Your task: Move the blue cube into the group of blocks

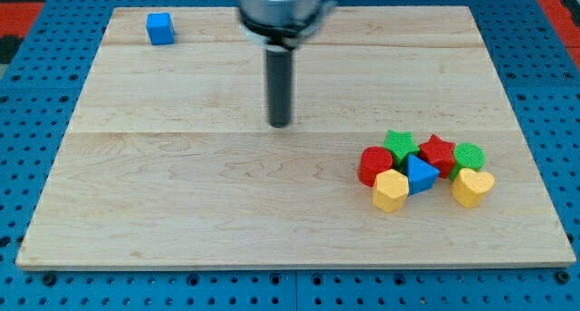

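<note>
Looking at my tip (280, 124), bare and touching nothing mid-board: blue cube (160, 28) sits at ten o'clock, well apart; the group of blocks (424, 169) lies at four o'clock.

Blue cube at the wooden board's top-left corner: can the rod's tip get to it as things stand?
Probably yes: nothing lies between my tip and the blue cube.
</note>
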`<state>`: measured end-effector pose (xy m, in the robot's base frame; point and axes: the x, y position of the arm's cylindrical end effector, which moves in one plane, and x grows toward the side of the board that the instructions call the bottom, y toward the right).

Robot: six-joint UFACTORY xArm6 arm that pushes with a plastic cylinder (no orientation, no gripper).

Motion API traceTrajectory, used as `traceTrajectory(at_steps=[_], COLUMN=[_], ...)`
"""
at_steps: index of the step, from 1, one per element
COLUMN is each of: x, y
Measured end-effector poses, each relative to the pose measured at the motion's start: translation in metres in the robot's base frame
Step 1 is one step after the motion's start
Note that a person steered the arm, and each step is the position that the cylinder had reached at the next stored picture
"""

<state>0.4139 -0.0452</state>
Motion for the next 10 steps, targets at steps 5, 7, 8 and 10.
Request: traceTrajectory(at_steps=[5, 7, 8, 10], x=[-0.189, -0.174, -0.154, -0.126], y=[-0.183, -0.074, -0.038, -0.083])
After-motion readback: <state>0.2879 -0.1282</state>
